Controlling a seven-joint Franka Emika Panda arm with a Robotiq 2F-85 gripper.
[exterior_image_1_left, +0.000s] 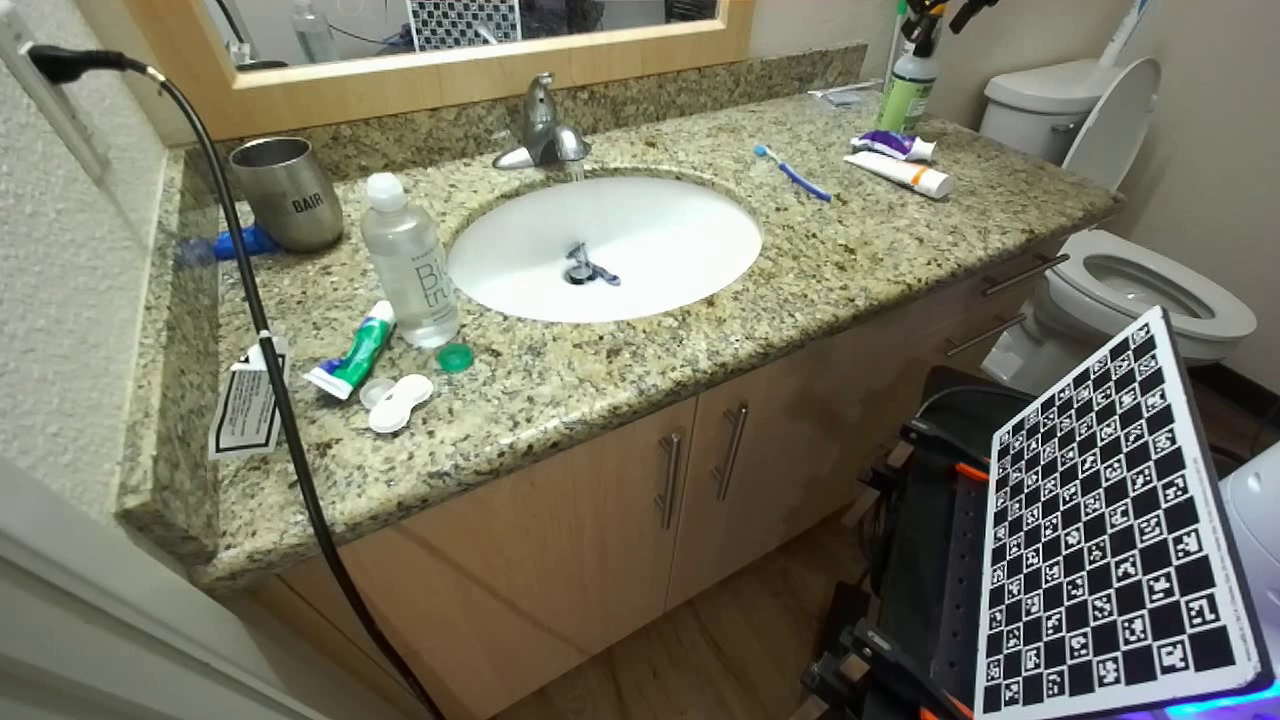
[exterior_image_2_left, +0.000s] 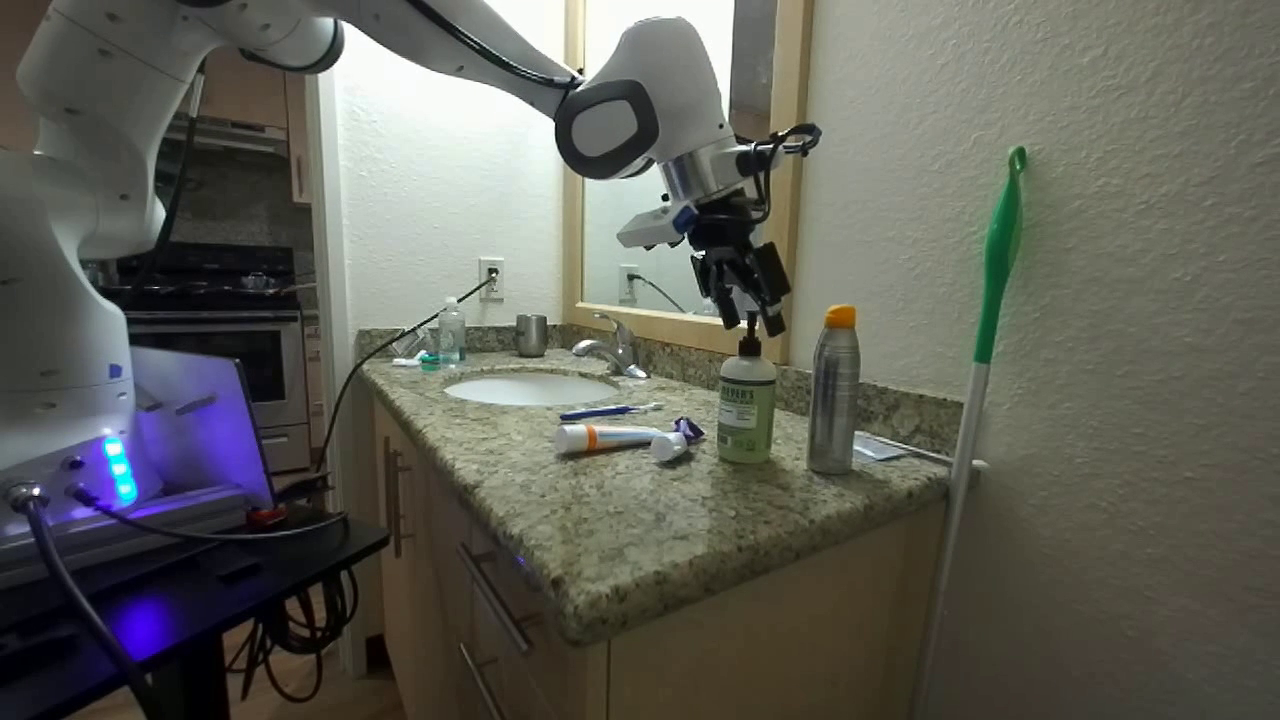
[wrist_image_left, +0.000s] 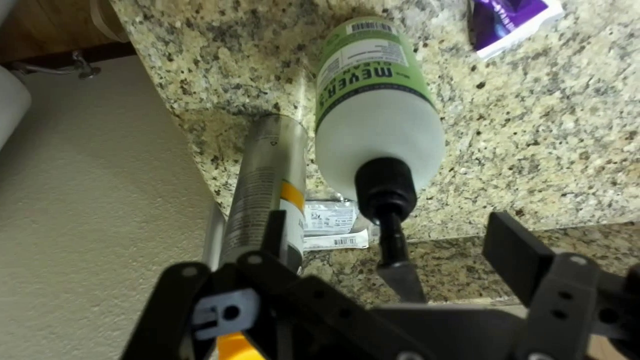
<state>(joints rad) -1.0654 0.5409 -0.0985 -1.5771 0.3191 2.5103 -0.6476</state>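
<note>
A green-labelled soap bottle (exterior_image_2_left: 746, 415) with a black pump stands upright on the granite counter. My gripper (exterior_image_2_left: 752, 322) points down over its top, jaws spread wide. In the wrist view the pump head (wrist_image_left: 392, 240) rises between the two fingers (wrist_image_left: 520, 255), with a gap on either side, and nothing is gripped. The silver spray can (wrist_image_left: 270, 175) is close by, beyond the other finger in that view; its orange cap (exterior_image_2_left: 840, 317) shows in an exterior view. In an exterior view the bottle (exterior_image_1_left: 908, 92) appears at the counter's far end, with the gripper partly cut off above it.
White-and-orange tube (exterior_image_1_left: 900, 175), purple tube (exterior_image_1_left: 893, 146) and blue toothbrush (exterior_image_1_left: 793, 173) lie near the bottle. Flat packets (wrist_image_left: 332, 220) lie behind it by the backsplash. The mirror frame (exterior_image_2_left: 690, 330) runs close to the gripper. A green-handled pole (exterior_image_2_left: 1000, 250) leans at the counter's end.
</note>
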